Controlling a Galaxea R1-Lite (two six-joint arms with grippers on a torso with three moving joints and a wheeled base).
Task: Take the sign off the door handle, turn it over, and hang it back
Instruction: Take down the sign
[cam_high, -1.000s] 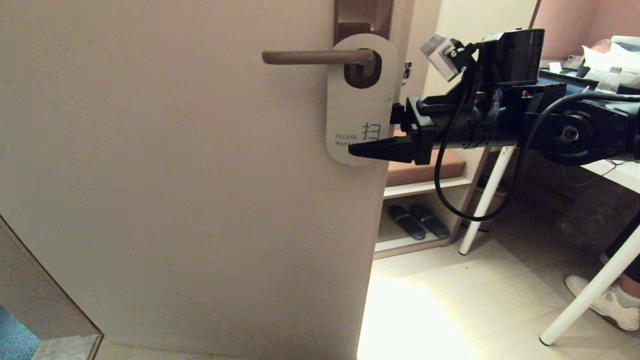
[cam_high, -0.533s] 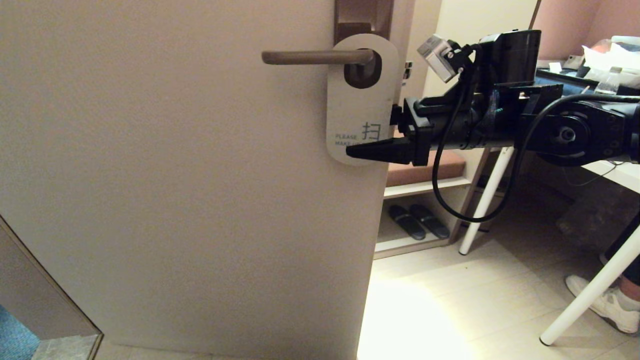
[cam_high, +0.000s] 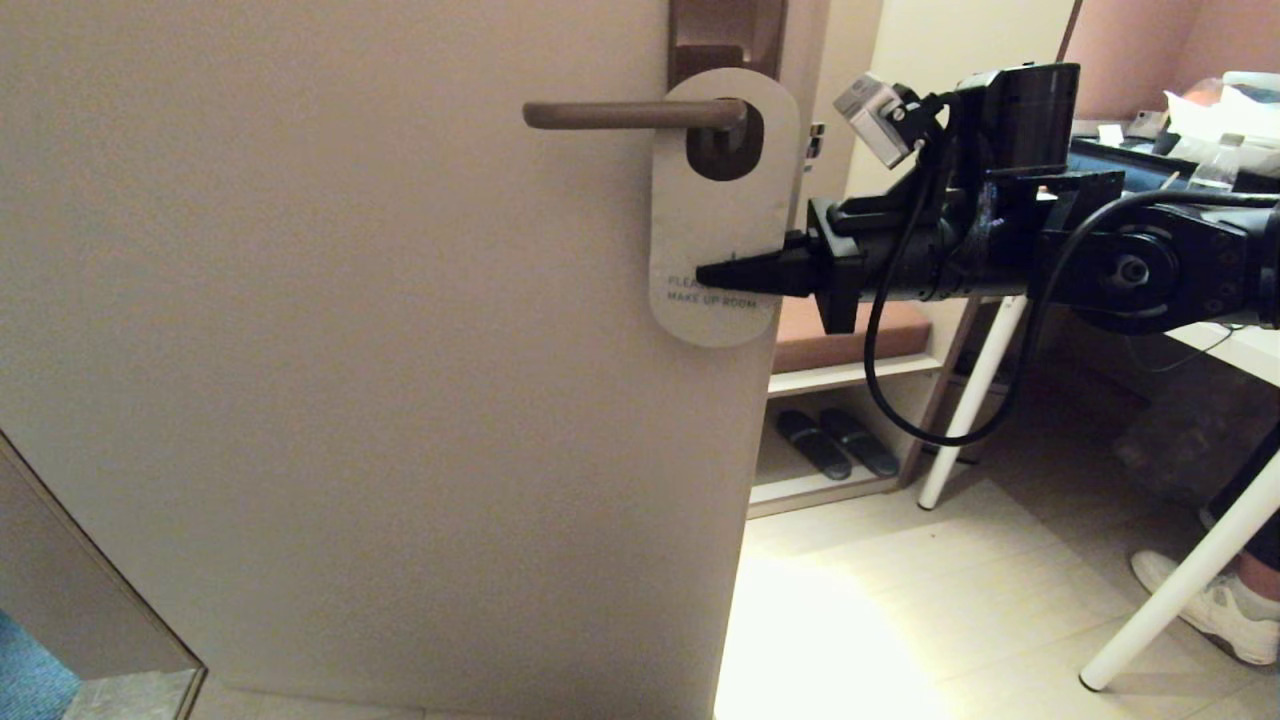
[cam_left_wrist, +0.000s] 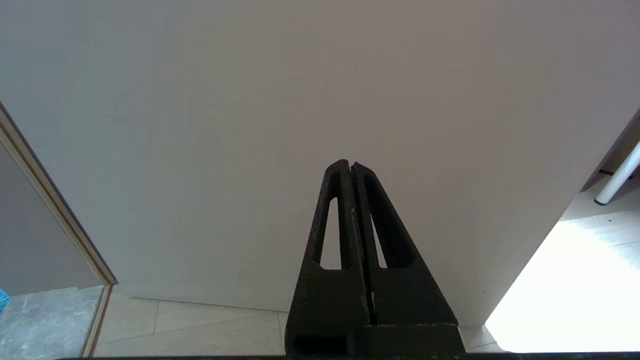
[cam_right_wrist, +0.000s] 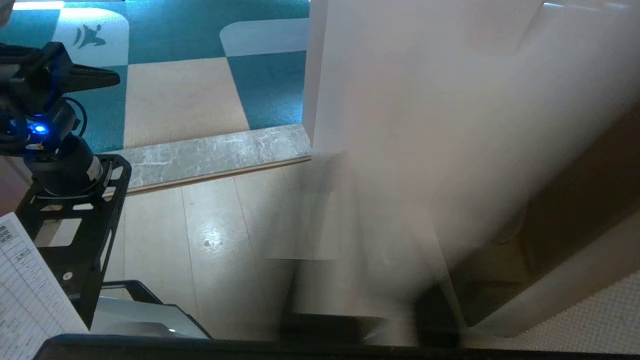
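sign (cam_high: 722, 215): off-white card hanger, "make up room" side facing out, hanging by its big hole on the door handle (cam_high: 632, 114), lying flat against the door (cam_high: 350, 350). door handle: slim brown lever, level, on a tall brown backplate (cam_high: 727, 35). right gripper (cam_high: 715, 275): reaches in level from the door's free edge, fingers clenched on the sign's lower part, just above the printed line. left gripper (cam_left_wrist: 350, 167): parked low in front of the door's bare face, fingers pressed together, grasping nothing. slippers (cam_high: 836, 442): dark pair on a low shelf beyond the door's edge.
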